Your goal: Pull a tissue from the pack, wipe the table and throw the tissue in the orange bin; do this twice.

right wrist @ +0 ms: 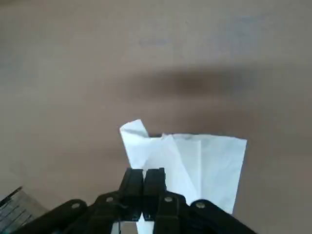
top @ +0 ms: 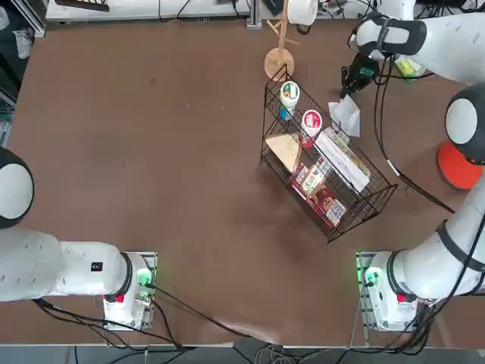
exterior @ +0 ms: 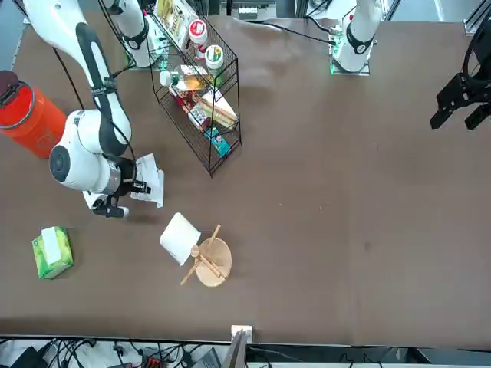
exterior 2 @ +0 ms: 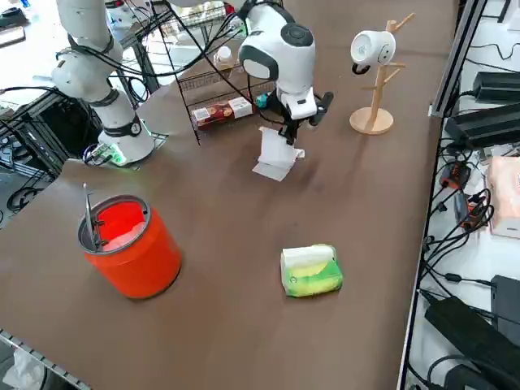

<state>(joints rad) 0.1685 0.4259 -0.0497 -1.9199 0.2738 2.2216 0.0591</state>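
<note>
Right end effector pressed together, pinching a thin white tissue that hangs down to the flat brown table. Black wire rack just beside. Soft green pack and round orange bin nearer the table edge, well apart, open room between.

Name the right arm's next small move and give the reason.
Probably open and release the tissue onto the table. The right end effector is shut on the tissue's upper edge, the sheet hangs down with its lower end on the tabletop beside the wire rack, and the orange bin stands well away, so binning likely comes later.
</note>
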